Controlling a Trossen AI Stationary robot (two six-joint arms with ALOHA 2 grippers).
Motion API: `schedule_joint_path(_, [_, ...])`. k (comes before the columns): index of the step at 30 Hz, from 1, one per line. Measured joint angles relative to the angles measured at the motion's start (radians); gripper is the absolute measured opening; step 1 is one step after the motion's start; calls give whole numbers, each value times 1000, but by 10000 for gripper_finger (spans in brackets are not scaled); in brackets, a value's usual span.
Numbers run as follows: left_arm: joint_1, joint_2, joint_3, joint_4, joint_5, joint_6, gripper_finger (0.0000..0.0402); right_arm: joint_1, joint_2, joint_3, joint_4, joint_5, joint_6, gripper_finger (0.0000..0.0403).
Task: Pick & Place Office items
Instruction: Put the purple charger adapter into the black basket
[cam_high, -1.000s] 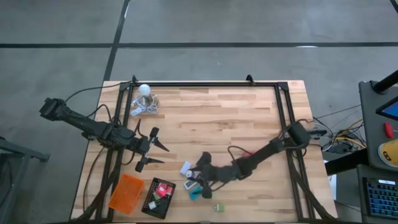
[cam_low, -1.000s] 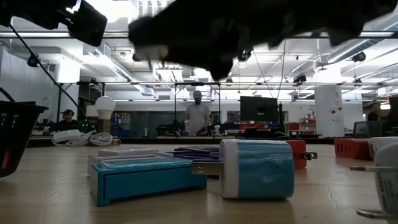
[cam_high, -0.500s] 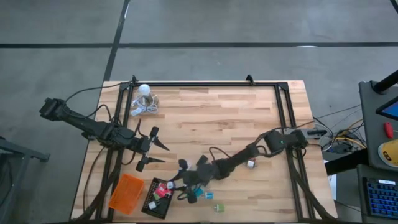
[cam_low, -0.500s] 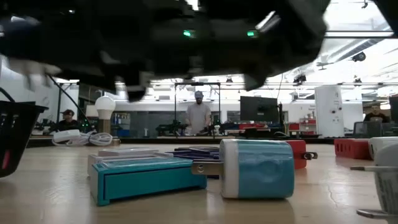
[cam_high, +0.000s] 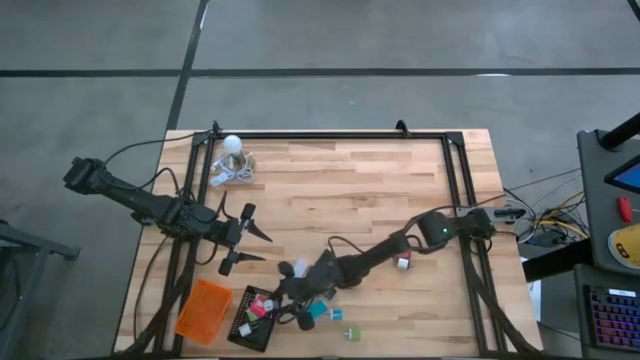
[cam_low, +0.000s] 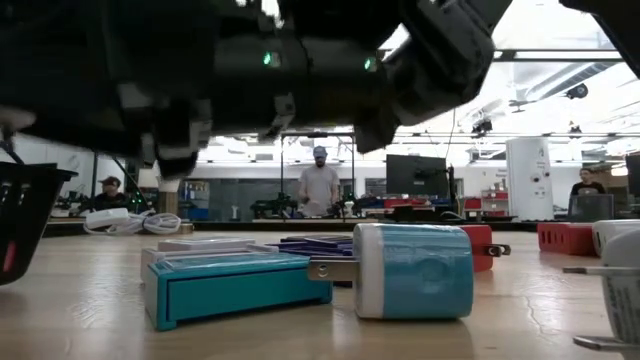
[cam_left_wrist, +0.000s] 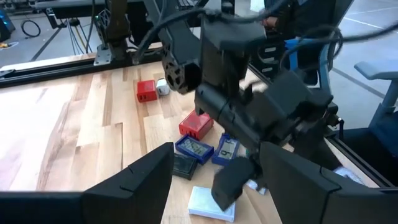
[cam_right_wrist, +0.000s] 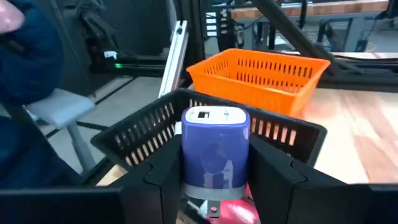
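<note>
**Carrying purple charger to black tray – drop pending**

Standing at the table edge, status as follows.

Progress: partly done. Black tray already holds a few office items, incl. a red piece; exact count can't be told. Orange tray beside it appears empty in the right wrist view. Left on the wood: teal charger and teal box close together, small green piece nearer the front edge, red block w/ a white piece next to it further toward the right side, plus blue/purple flat pieces and a white one near the tray. Judgement: roughly half or more still to place.

Right gripper: jaws narrow, clamped on the purple charger, held upright between the fingers. Charger sits directly at the claw, above the near wall of the black tray, orange tray just behind. Not yet released.

Left gripper: jaws wide, holding nothing, waiting at the table's left side, well apart from the trays' contents.

Next req'd, as I judge: move over tray interior, open.
</note>
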Motion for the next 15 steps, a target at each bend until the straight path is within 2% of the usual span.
schedule_joint_path(6, [0,0,0,-1,0,-1,243,-27,17,30,11,-72,55,144])
schedule_joint_path(15, [0,0,0,-2,0,-1,243,-28,20,30,-10,-74,61,144])
